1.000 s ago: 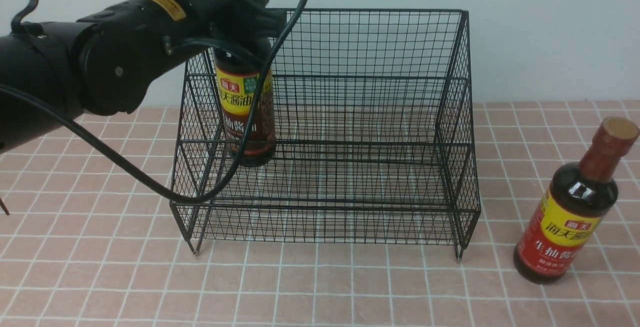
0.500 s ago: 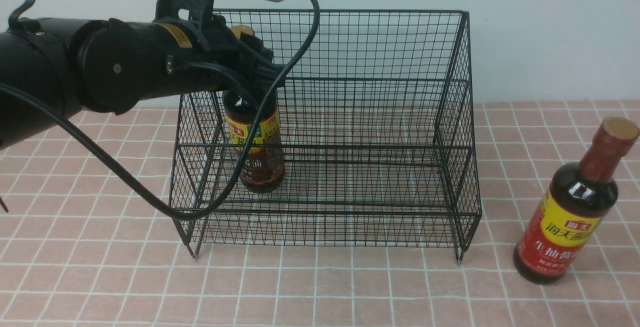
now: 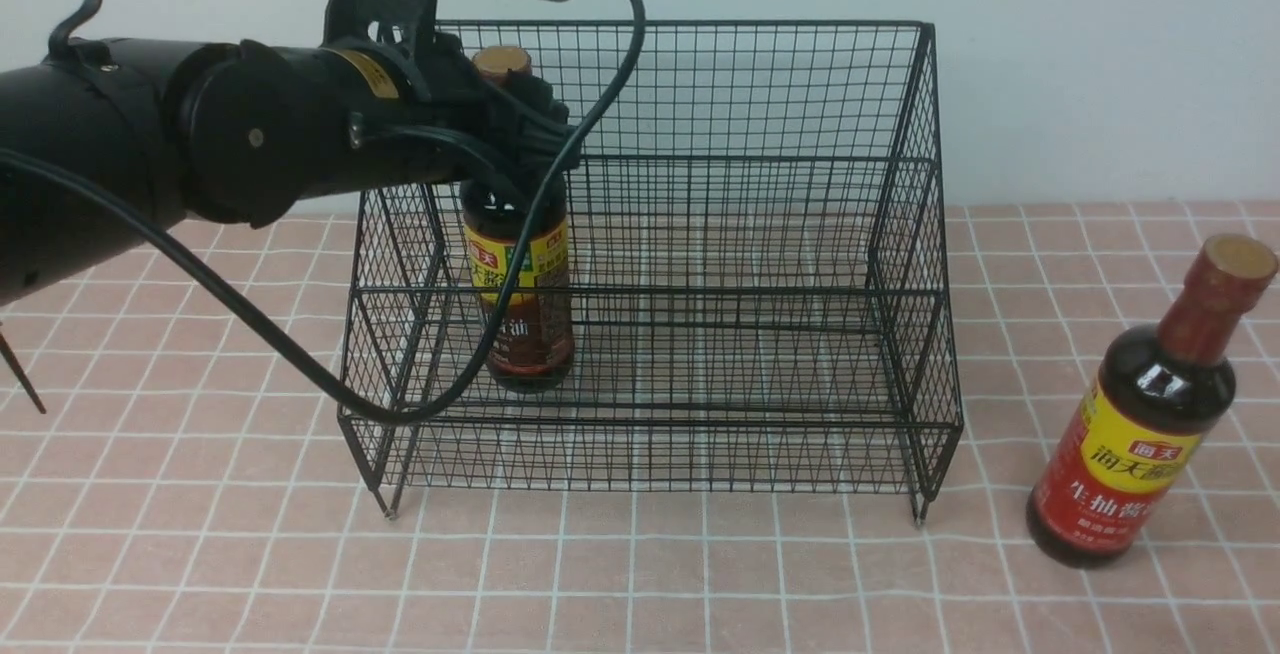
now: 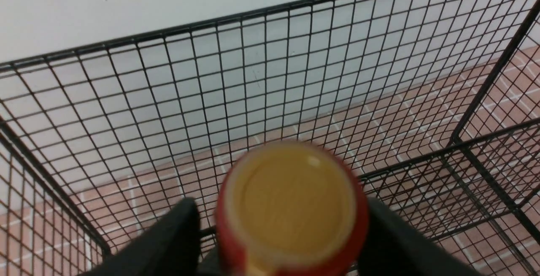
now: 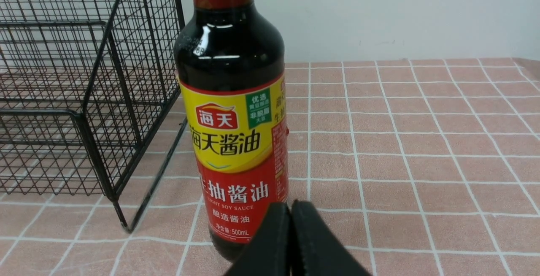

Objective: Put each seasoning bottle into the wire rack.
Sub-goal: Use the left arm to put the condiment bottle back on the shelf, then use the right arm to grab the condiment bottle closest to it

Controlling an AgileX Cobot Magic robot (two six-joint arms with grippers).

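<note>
The yellow-and-brown label seasoning bottle [image 3: 520, 314] stands upright on the lower tier of the black wire rack [image 3: 760, 94], near its left side. My left gripper [image 3: 510, 149] is open around its neck; in the left wrist view the tan cap [image 4: 291, 204] sits between the fingers [image 4: 177, 238] with a gap showing. The yellow-and-red label bottle [image 3: 1140, 434] stands on the table right of the rack. My right gripper [image 5: 290, 234] is shut and empty, just in front of that bottle [image 5: 234, 141]; it is out of the front view.
The tiled pink table [image 3: 640, 584] runs to a white wall behind. The left arm's cable [image 3: 300, 364] hangs in front of the rack's left front corner. The rack's right front leg [image 5: 126, 221] stands close to the red-label bottle.
My left arm came down from above the rack and set the brown-label bottle on the lower tier. Its jaws have since parted. The red-label bottle has not moved.
</note>
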